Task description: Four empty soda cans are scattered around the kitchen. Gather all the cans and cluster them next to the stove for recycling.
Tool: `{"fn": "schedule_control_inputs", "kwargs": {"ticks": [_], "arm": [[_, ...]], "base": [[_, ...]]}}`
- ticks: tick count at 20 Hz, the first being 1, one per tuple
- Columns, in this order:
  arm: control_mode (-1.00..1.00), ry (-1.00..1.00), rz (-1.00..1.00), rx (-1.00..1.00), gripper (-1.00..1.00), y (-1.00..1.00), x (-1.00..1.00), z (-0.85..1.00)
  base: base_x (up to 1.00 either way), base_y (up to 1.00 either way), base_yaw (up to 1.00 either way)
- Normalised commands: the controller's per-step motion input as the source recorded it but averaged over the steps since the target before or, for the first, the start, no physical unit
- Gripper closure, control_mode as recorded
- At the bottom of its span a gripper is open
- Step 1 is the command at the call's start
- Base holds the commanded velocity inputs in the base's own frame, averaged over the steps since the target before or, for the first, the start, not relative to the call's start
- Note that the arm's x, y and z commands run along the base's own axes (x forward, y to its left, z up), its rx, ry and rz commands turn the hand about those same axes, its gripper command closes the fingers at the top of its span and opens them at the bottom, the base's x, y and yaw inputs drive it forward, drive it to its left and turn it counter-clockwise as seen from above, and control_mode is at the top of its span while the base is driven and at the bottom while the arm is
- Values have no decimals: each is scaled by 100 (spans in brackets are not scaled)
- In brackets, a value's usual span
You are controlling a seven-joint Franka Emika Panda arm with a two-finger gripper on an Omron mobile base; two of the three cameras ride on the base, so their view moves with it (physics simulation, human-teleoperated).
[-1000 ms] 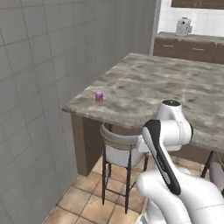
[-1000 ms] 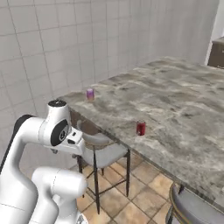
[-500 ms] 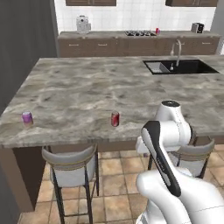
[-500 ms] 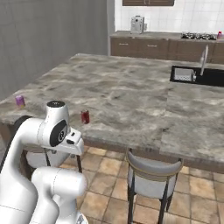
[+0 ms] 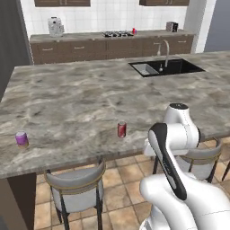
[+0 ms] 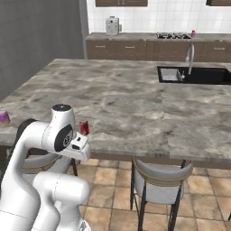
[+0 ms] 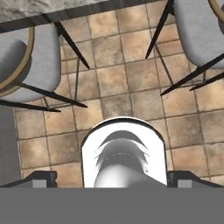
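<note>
Centrally, a grey marbled island counter (image 5: 76,103) spans both base views; near its front edge stands a dark red soda can (image 5: 121,129) with a silver rim, upright, also visible in the right base view partly behind the arm's elbow (image 6: 84,127); well apart from it, toward the counter's left end, stands a purple soda can (image 5: 21,139), upright, cut by the left border of the right base view (image 6: 4,117); a black sink (image 5: 167,68) with a curved faucet (image 5: 163,52) is set into the far right part of the counter; along the back wall runs a second counter on dark brown cabinets (image 5: 108,47), carrying the stove (image 5: 116,33); just beside the stove's right edge stands a bright red soda can (image 5: 134,31), seen likewise in the right base view (image 6: 193,34); a small silver appliance (image 5: 55,26) sits at the left end of that back counter; grey-seated stools (image 5: 76,188) stand tucked under the island's near edge; the white arm (image 5: 177,134) is folded low in front of the island; the end effector (image 7: 112,178) points down at the tan tiled floor (image 7: 131,78) between two stool seats, its fingertips (image 7: 41,178) spread wide at opposite sides of the hand view, holding nothing.
</note>
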Motion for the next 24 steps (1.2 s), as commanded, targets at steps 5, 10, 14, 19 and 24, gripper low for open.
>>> {"fn": "schedule_control_inputs", "kwargs": {"ticks": [5, 10, 14, 19, 24], "arm": [[100, 0, 0, 0, -100, 0, 0, 0], [100, 0, 0, 0, -100, 0, 0, 0], [100, 0, 0, 0, -100, 0, 0, 0], [100, 0, 0, 0, -100, 0, 0, 0], [100, 0, 0, 0, -100, 0, 0, 0]], "base": [[38, -4, 1], [95, -11, 0], [0, 0, 0], [0, 0, 0], [0, 0, 0]]}}
